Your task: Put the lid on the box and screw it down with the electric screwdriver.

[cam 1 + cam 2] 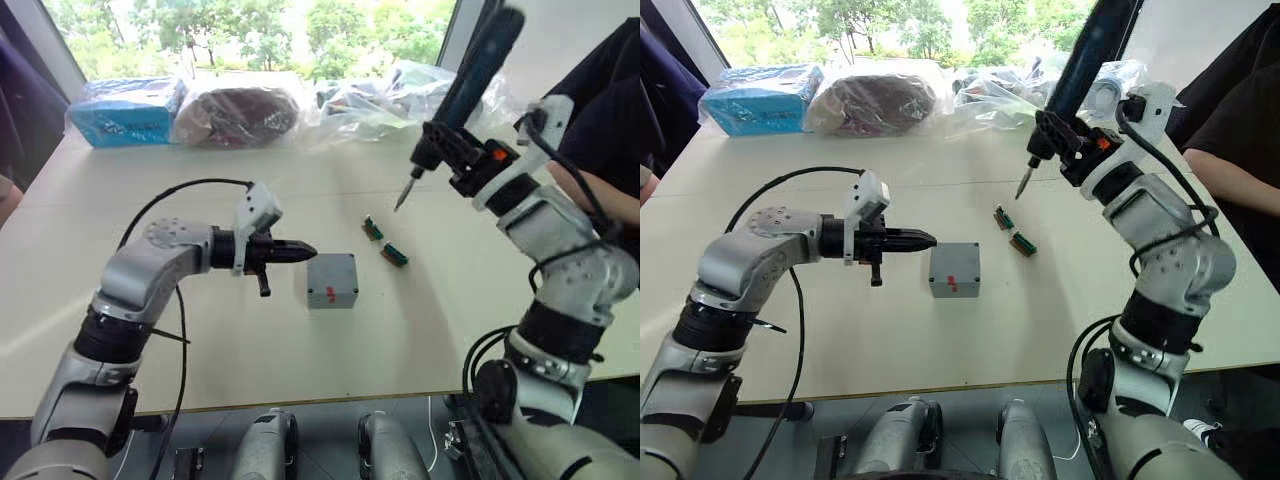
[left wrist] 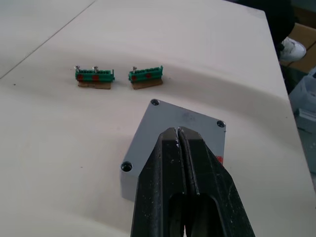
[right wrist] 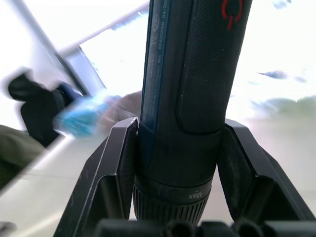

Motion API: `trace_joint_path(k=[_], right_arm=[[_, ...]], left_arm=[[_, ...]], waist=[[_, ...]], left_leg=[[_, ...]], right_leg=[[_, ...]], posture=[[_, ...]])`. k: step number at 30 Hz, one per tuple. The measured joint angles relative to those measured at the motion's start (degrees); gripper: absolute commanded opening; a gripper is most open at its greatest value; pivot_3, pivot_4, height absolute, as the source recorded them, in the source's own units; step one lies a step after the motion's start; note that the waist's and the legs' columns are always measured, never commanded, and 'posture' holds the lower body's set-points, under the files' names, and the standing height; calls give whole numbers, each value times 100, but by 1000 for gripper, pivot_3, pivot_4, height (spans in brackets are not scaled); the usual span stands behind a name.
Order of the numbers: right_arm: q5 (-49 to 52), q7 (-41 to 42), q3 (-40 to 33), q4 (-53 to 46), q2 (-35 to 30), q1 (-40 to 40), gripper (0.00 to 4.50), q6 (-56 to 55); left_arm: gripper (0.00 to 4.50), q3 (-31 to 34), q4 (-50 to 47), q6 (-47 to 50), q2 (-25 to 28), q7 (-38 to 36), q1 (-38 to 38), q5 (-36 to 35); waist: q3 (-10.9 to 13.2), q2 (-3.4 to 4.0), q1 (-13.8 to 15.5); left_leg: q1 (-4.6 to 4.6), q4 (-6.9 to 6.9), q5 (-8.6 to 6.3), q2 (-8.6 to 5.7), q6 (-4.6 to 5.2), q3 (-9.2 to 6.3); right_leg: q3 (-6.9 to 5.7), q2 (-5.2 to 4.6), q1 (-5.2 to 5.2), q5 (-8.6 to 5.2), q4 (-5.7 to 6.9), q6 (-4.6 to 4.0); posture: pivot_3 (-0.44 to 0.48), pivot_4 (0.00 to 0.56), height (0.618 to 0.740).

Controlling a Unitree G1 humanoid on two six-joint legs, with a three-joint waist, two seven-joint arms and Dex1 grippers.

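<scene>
The grey box (image 1: 332,293) stands mid-table with a red mark on its near side. The flat grey lid (image 2: 183,116) lies on top of it, screw holes at its corners. My left gripper (image 1: 308,250) is shut and empty, level with the box and just left of it, tips pointing at it. My right gripper (image 1: 458,152) is raised above the table's right side, shut on the black electric screwdriver (image 1: 476,68). The tool stands tilted, with its thin bit (image 1: 402,197) pointing down, above and right of the box.
Two small green circuit pieces (image 1: 373,229) (image 1: 394,254) lie just right of the box. Plastic bags (image 1: 240,112) and a blue package (image 1: 128,112) line the table's far edge. A person in dark clothes (image 1: 612,90) sits at the far right.
</scene>
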Motion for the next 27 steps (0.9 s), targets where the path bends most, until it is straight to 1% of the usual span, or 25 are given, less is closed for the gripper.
trace_joint_path(k=[2, 6, 8, 10, 16, 27], right_arm=[[-24, 27, 381, -205, 221, 332, 1823, -319], [-364, 59, 1111, -197, 435, 820, 1823, -828], [-578, 133, 1511, -194, 466, 1085, 1823, -1133], [-726, 190, 1740, -179, 471, 1251, 1823, -1355], [-1204, 258, 2091, -47, 457, 1547, 1823, -2017], [-1607, 332, 2313, 319, 434, 1645, 1823, -2610]], left_arm=[[0, -172, 90, -94, -35, -20, -45, 154], [0, -482, 286, -398, -138, -137, -144, 445], [0, -673, 423, -565, -153, -188, -150, 634], [0, -751, 510, -657, -177, -255, -150, 763], [0, -876, 527, -1037, -183, -372, -152, 1049], [0, -859, 477, -951, -227, -378, -132, 1065]], waist=[[0, 0, -17], [0, 1, -11], [0, 1, -3], [0, 0, 4], [-1, -1, 1], [-1, -1, 2]], left_leg=[[1, 0, 1, -2, -1, 1], [1, 0, 2, -2, -3, 0], [-1, 0, 2, -3, -3, 1], [-2, 2, 2, -3, -3, 1], [2, 3, 2, -2, -3, -1], [3, 3, 2, -1, -3, -2]], right_leg=[[2, 5, 0, 0, 2, 0], [2, 9, -4, 0, 6, -2], [3, 9, -4, 0, 5, -2], [3, 9, -4, 0, 4, -1], [3, 9, -1, 0, 6, -2], [3, 9, -1, 0, 7, -2]], posture=[[0, 150, 740], [0, 150, 740], [0, 150, 740], [0, 150, 740], [0, 150, 740], [0, 150, 740]])
